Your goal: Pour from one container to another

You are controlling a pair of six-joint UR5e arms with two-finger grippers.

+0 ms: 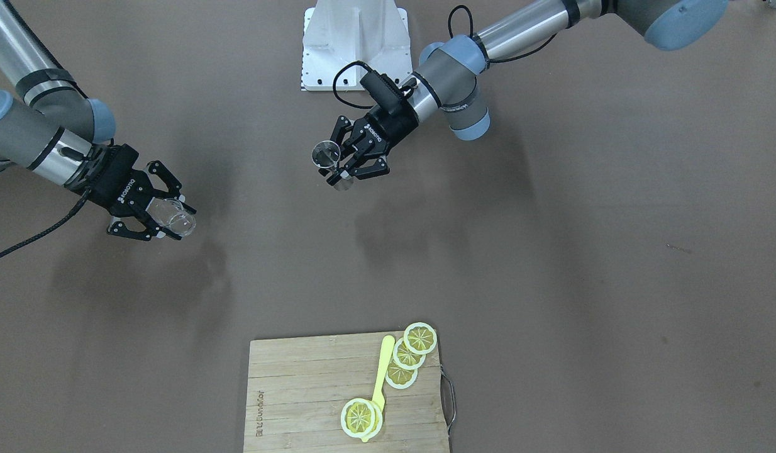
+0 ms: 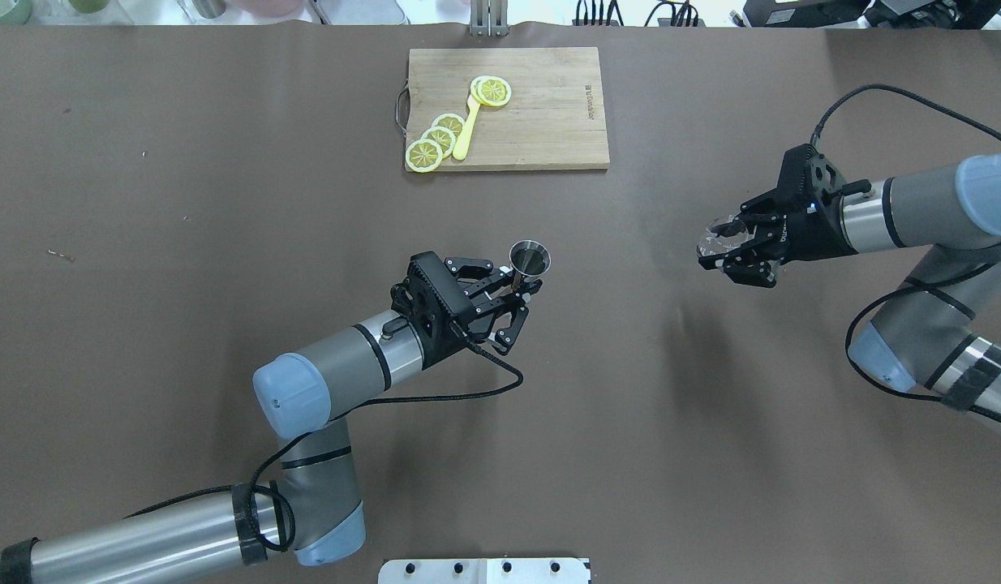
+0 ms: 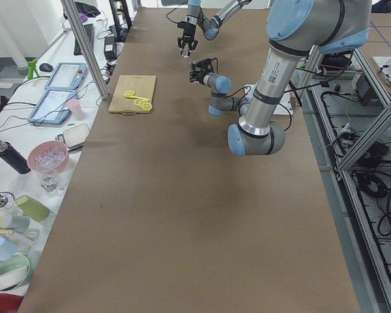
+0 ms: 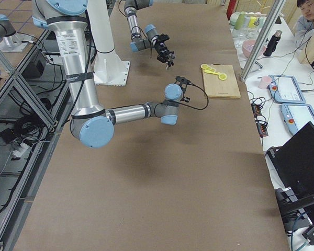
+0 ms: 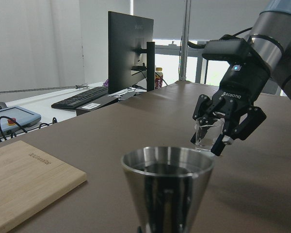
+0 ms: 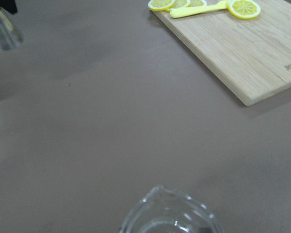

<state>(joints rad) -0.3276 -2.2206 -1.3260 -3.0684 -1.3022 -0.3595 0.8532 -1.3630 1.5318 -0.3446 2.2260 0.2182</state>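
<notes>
Overhead exterior coverage has a white mounting plate at the near edge of the brown tabletop. Farther in, around the middle of the tabletop, the left gripper has its two fingers closed on the narrow waist of a polished steel cone-shaped measuring cup. The cup stands upright with its round mouth upward, lifted clear of the surface. In the left wrist view its rim fills the foreground, and whether it holds anything cannot be told.

Slightly farther out and well apart, toward the tabletop's right edge, the right gripper has its fingers pressed against the sides of a small clear glass cup, also carried above the surface. The right wrist view shows only the glass rim at the bottom of the picture; any contents cannot be made out.

At the far edge, about midway along it, lies a rectangular bamboo cutting board with a wire handle on its left short side. On it, three overlapping yellow lemon slices run toward the board's near left corner. A fourth lemon slice sits farther back on the wide end of a pale yellow plastic spoon.
</notes>
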